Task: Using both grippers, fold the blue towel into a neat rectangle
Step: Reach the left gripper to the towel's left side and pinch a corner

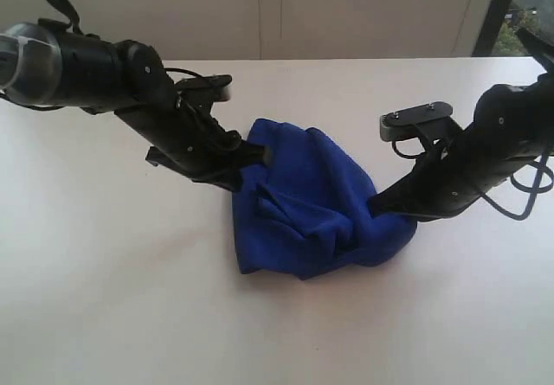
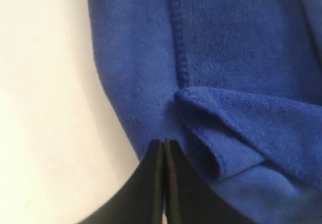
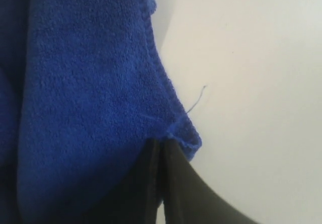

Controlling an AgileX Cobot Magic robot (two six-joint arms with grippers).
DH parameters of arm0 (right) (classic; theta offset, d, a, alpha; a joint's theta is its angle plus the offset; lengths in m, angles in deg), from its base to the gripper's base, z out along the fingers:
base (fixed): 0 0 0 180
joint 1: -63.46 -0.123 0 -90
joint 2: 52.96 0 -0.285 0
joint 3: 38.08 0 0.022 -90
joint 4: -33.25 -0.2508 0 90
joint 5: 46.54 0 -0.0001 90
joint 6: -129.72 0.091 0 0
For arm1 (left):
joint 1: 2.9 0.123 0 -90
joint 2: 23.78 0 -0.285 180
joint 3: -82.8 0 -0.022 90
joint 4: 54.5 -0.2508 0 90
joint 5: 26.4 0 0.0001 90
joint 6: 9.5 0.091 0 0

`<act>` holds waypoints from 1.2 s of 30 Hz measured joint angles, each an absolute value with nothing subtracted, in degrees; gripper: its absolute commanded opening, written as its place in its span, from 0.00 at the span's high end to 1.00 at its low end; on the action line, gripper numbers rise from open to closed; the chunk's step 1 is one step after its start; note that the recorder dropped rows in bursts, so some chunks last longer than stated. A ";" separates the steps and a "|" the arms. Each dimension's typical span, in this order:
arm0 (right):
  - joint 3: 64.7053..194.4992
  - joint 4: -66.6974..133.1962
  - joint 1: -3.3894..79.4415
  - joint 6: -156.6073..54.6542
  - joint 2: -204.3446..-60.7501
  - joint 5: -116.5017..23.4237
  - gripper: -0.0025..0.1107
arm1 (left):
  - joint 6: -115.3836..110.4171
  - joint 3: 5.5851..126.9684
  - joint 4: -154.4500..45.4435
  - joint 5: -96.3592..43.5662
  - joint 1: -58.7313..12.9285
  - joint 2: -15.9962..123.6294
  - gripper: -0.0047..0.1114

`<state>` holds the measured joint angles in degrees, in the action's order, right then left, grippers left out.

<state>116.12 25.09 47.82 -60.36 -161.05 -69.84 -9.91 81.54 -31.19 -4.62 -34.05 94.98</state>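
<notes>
Your blue towel (image 1: pixel 312 203) sits in a crumpled heap near the middle of the surface (image 1: pixel 130 298), held by the right tool only. It is no rectangle yet. In the exterior view you see loose folds and a rounded, sagging outline, with one layer flopped over another rather than edges laid together. I judge the fold as under way but far from done. You have to bring the edges over, line up the hems and flatten the cloth before it counts as neat.

Your left tool (image 2: pixel 164 148) has its jaws pressed together, empty, over the towel's edge, just beside a stitched hem and a folded-over flap. Your right tool (image 3: pixel 160 146) is likewise pressed together, pinching a hemmed corner of the cloth. A fine loose thread (image 3: pixel 197 100) sticks out just beside that corner. The right grip looks shallow and close to the edge, so the cloth may slip if you pull hard.

By count you have one towel, two tools, only the right one gripping it, and one pale surface. No white label shows in any view, and nothing else lies on the surface as far as the pictures reach.
</notes>
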 measured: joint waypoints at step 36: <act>114.25 25.00 47.82 -60.36 -161.05 -67.10 0.98 | -10.79 86.22 -17.87 -7.75 -34.05 101.69 0.74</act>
